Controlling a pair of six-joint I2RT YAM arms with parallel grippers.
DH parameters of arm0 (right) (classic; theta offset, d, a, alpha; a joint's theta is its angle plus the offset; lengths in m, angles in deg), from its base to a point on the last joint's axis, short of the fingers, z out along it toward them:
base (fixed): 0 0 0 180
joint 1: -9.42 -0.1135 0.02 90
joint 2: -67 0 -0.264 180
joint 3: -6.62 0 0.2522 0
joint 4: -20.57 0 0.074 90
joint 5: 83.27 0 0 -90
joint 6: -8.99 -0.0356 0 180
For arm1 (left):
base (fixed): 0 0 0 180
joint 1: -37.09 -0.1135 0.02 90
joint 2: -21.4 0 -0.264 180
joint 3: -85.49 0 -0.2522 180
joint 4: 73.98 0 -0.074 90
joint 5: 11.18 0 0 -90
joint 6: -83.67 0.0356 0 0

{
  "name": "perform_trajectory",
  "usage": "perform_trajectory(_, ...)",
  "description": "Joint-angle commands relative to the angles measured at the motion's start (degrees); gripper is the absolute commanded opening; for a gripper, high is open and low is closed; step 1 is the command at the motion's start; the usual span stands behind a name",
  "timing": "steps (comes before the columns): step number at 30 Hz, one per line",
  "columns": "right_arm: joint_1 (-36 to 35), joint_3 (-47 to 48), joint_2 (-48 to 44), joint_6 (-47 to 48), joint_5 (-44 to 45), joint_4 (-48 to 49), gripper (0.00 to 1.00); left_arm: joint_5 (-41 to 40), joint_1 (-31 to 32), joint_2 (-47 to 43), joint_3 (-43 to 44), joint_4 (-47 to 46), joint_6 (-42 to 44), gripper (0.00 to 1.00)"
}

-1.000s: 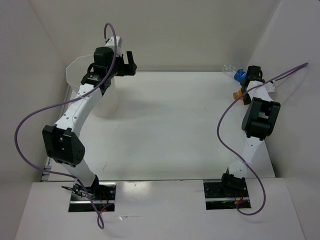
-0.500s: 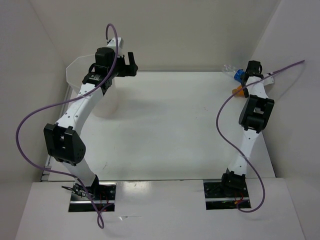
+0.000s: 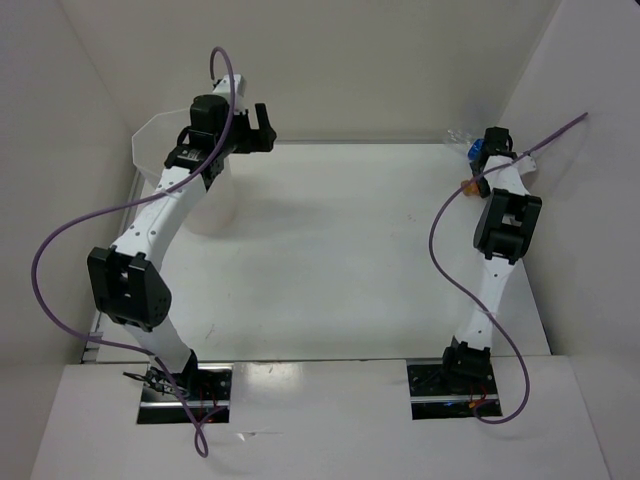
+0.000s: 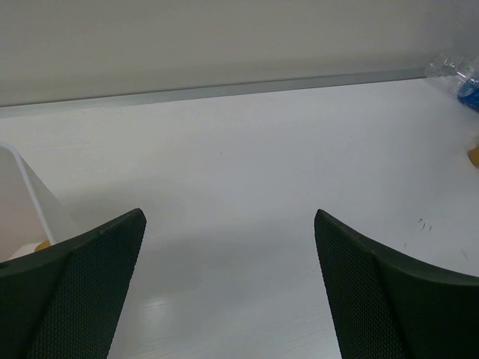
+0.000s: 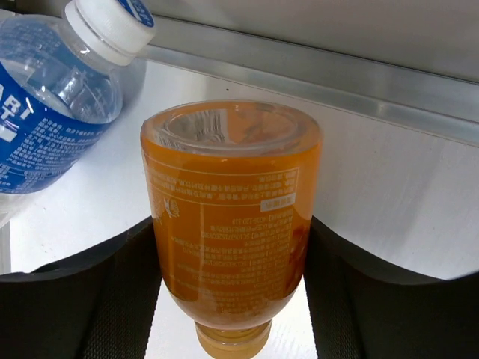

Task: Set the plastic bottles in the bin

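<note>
Roughly at the pickup stage on the right side, by our reading. Right claw point(image 5: 232, 224) sits at the far right corner of the tabletop point(image 3: 340, 250), its fingers pressed against both flanks of the orange bottle point(image 5: 228, 209); we take that as a closed grip. The bottle points its base toward the right wall and its cap toward the middle of the tabletop. Whether it has left the tabletop we cannot tell.

Clear bottle point(image 5: 52, 112), blue label and white cap, lies just behind it, toward the far wall, touching or nearly so. It is loose, not gripped.

Left claw point(image 4: 230, 217) is spread wide with nothing between the fingers. It hangs at the far left, by the bin point(image 3: 210, 205), pointing across the tabletop to the right.

The bin stands upright at the far left corner, well apart from both bottles we can see clearly. Low behind its wall in the left wrist view an orange-tan speck point(image 4: 41, 244) shows. It is possibly a bottle already inside, but too little is visible to say.

Our tally: two bottles plainly outside the bin, one of them gripped. Left to do: carry the orange one across the tabletop to the bin and drop it in, then fetch the clear one. Third bottle unaccounted for.
</note>
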Motion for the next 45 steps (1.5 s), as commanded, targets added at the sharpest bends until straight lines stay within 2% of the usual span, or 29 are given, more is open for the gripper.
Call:
perform_trajectory(1, 1.13, -1.93, -0.10, -0.09, -1.16, -2.34, 0.62, 1.33, -0.49, -2.54, -0.45, -0.40, -0.85, 1.00)
perform_trajectory(6, 0.60, -4.73, -8.07, 7.01, -5.99, 1.96, 0.57, 7.47, -0.49, -3.16, -0.98, 0.12, -0.85, 1.00)
perform_trajectory(7, -0.09, -5.70, -10.01, 10.68, -7.91, 3.27, 0.56, 12.54, -0.49, -3.16, -0.98, 0.12, -0.15, 1.00)
perform_trajectory(11, -2.46, -17.52, -22.66, 16.60, -26.95, 14.06, 0.53, 28.64, 0.12, -0.98, 0.16, -0.75, 1.00, 1.00)
perform_trajectory(13, -4.92, -20.37, -29.15, 18.88, -29.37, 15.24, 0.51, 39.68, 1.79, 0.96, 0.69, -1.36, 1.79, 1.00)
perform_trajectory(16, -11.86, -21.97, -33.66, 20.99, -28.86, 14.37, 0.51, 45.62, 5.74, 5.52, 3.58, -1.99, 1.09, 1.00)
perform_trajectory(18, -16.87, -21.97, -34.81, 20.47, -29.98, 13.74, 0.51, 45.64, 10.03, 9.74, 9.20, 2.56, 1.09, 1.00)
perform_trajectory(20, -21.51, -21.97, -35.43, 18.90, -30.60, 13.74, 0.51, 44.84, 12.59, 12.73, 11.67, 3.20, 1.61, 1.00)
perform_trajectory(25, -28.83, -19.95, -35.96, 17.93, -30.34, 14.09, 0.51, 43.80, 15.50, 17.49, 16.51, 2.84, -2.42, 1.00)
perform_trajectory(28, -32.17, -19.95, -35.96, 17.40, -30.79, 14.62, 0.51, 38.97, 16.99, 17.50, 17.39, 2.85, -2.96, 1.00)
perform_trajectory(36, -33.59, -20.47, -38.77, 17.40, -29.65, 12.25, 0.51, 26.06, 17.53, 11.00, 10.20, 3.81, -1.64, 1.00)
perform_trajectory(39, -33.59, -23.28, -40.78, 16.79, -30.17, 14.34, 0.50, 20.44, 17.53, 8.54, 7.12, 4.69, -0.50, 1.00)
perform_trajectory(42, -33.59, -23.99, -41.32, 16.78, -33.59, 14.36, 0.50, 19.80, 16.48, 8.53, 6.32, 3.90, -0.50, 1.00)
perform_trajectory(45, -33.59, -24.60, -41.32, 16.08, -37.10, 15.23, 0.50, 23.38, 15.77, 10.10, 7.89, 0.92, -1.81, 1.00)
